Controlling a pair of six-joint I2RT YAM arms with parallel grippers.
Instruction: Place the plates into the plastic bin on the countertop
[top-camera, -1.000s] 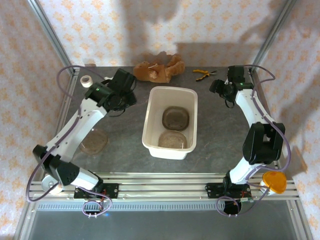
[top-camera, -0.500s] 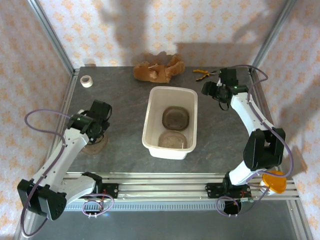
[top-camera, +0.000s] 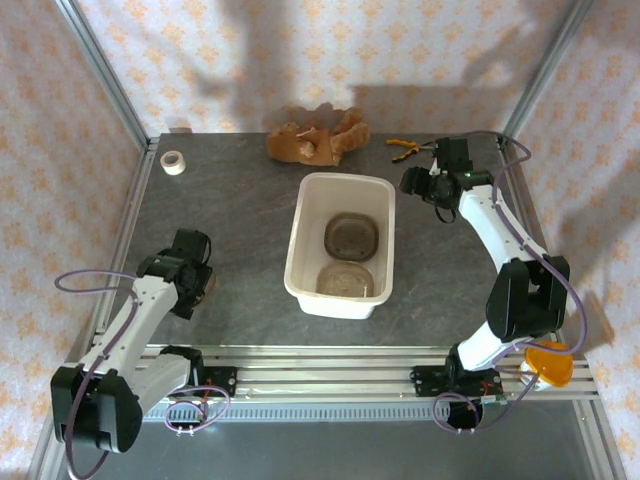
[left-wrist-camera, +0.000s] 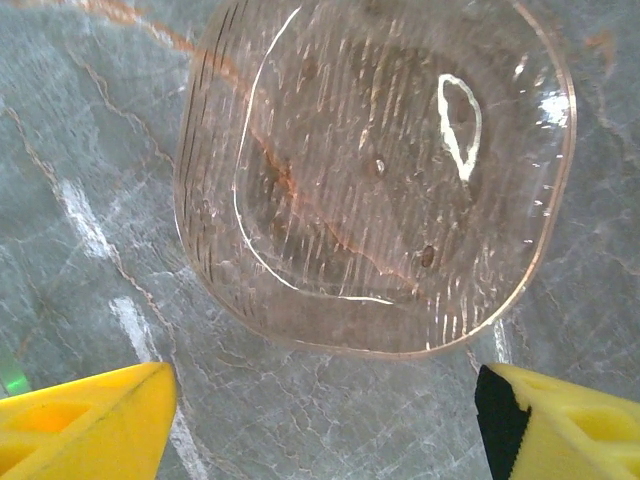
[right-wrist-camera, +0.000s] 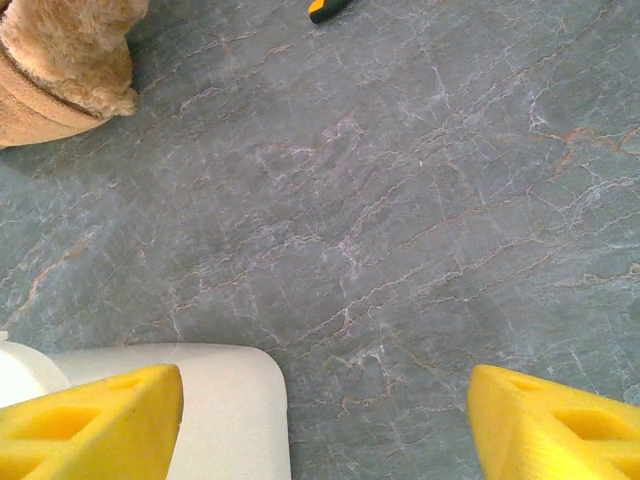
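Left gripper jaws wide, above thin transparent brown-tinted plate on dark grey stone countertop; right gripper wide, empty, beside large white opaque plastic bin.

The white opaque bin sits upright in the middle of the bench, long side running front to back. Two clear brownish plates are lying flat on its floor, the far plate and the near plate, one behind the other and pretty much edge to edge. The third plate is rounded-square with fine ribbing. It's flat on the bare grey stone left of the bin, well apart from it.
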